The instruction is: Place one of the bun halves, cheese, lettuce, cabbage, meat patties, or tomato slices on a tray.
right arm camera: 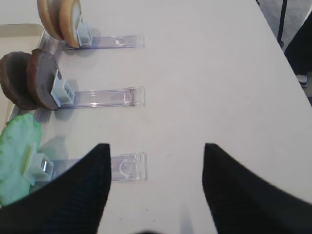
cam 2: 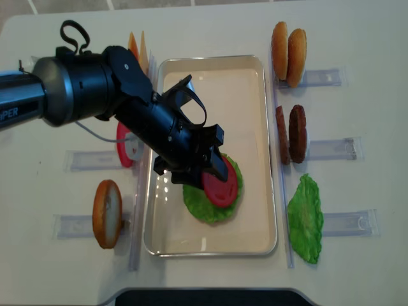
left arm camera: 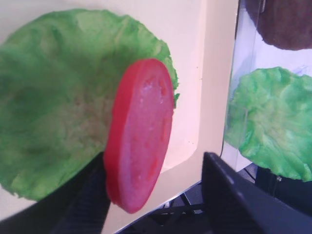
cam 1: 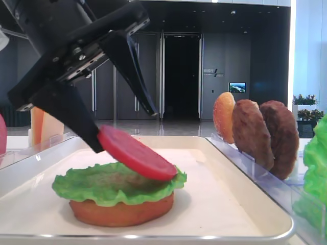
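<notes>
A cream-white tray (cam 2: 255, 95) holds a bun half (cam 1: 121, 212) with a ruffled green lettuce leaf (cam 1: 102, 184) on top. A red tomato slice (cam 1: 137, 153) lies tilted on the lettuce, its upper edge leaning against one finger of my left gripper (cam 1: 125, 130). In the left wrist view the tomato slice (left arm camera: 141, 131) touches only the left finger (left arm camera: 90, 195), and a wide gap separates it from the other. The left gripper (left arm camera: 153, 165) is open. My right gripper (right arm camera: 156, 146) hangs open over bare table, with nothing between its fingers.
Clear racks flank the tray. On the right stand two bun halves (cam 2: 288, 48), two dark meat patties (cam 2: 290, 134) and a lettuce leaf (cam 2: 305, 220). On the left are cheese slices (cam 2: 137, 48), another tomato slice (cam 2: 122, 146) and a bun half (cam 2: 107, 213).
</notes>
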Robot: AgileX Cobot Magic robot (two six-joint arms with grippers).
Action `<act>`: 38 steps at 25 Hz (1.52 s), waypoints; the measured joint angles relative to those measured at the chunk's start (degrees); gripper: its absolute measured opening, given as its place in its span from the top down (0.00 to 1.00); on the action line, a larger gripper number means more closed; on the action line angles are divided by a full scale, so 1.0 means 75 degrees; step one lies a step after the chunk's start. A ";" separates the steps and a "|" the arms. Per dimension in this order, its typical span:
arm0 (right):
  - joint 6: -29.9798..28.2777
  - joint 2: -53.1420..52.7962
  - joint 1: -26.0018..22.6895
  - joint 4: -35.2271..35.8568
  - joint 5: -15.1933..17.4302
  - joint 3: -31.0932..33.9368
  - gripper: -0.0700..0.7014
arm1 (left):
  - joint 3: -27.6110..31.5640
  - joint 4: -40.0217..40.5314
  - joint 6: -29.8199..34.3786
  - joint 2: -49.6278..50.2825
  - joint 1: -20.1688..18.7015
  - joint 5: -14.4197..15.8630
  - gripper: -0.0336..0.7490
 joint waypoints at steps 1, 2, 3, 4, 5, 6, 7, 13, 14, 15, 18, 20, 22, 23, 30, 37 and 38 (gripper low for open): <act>0.0000 0.0000 0.0000 0.0000 0.0000 0.0000 0.36 | 0.0000 0.0106 -0.0058 0.0000 0.0000 0.0028 0.33; 0.0000 0.0000 0.0000 0.0000 0.0000 0.0000 0.36 | 0.0000 0.0245 -0.0148 0.0000 0.0000 0.0049 0.29; 0.0000 0.0000 0.0000 0.0000 0.0000 0.0000 0.36 | 0.0000 0.0358 -0.0257 -0.0008 0.0000 0.0075 0.26; 0.0000 0.0000 0.0000 0.0000 0.0000 0.0000 0.36 | 0.0000 0.0512 -0.0353 -0.0048 0.0000 0.0096 0.23; 0.0000 0.0000 0.0000 0.0000 0.0000 0.0000 0.36 | 0.0000 0.0678 -0.0473 -0.0101 0.0000 0.0122 0.22; 0.0000 0.0000 0.0000 0.0000 0.0000 0.0000 0.36 | 0.0000 0.0824 -0.0625 -0.0184 0.0000 0.0125 0.21; 0.0000 0.0000 0.0000 0.0000 0.0000 0.0000 0.36 | 0.0000 0.0973 -0.0747 -0.0284 0.0000 0.0141 0.21; 0.0000 0.0000 0.0000 0.0000 0.0000 0.0000 0.36 | -0.0079 0.2425 -0.1696 -0.0811 0.0000 0.0613 0.20; 0.0000 0.0000 0.0000 0.0000 0.0000 0.0000 0.36 | -0.0154 0.2692 -0.1858 -0.0869 0.0000 0.0787 0.20; 0.0000 0.0000 0.0000 0.0000 0.0000 0.0000 0.36 | -0.0280 0.3068 -0.2009 -0.0918 0.0000 0.1068 0.20; 0.0000 0.0000 0.0000 0.0000 0.0000 0.0000 0.36 | -0.0688 0.3903 -0.2343 -0.0986 0.0000 0.1897 0.20; 0.0000 0.0000 0.0000 0.0000 0.0000 0.0000 0.36 | -0.1007 0.4419 -0.2540 -0.0986 0.0000 0.2486 0.20; 0.0000 0.0000 0.0000 0.0000 0.0000 0.0000 0.36 | -0.1370 0.4935 -0.2719 -0.0986 0.0000 0.3048 0.20; 0.0000 0.0000 0.0000 0.0000 0.0000 0.0000 0.36 | -0.1547 0.5138 -0.2835 -0.0986 0.0000 0.3169 0.20; 0.0000 0.0000 0.0000 0.0000 0.0000 0.0000 0.36 | -0.2064 0.5562 -0.3032 -0.1145 0.0000 0.3335 0.20; 0.0000 0.0000 0.0000 0.0000 0.0000 0.0000 0.36 | -0.2327 0.5899 -0.2986 -0.1145 0.0434 0.3341 0.20; 0.0000 0.0000 0.0000 0.0000 0.0000 0.0000 0.36 | -0.2357 0.5977 -0.2941 -0.1145 0.0622 0.3351 0.20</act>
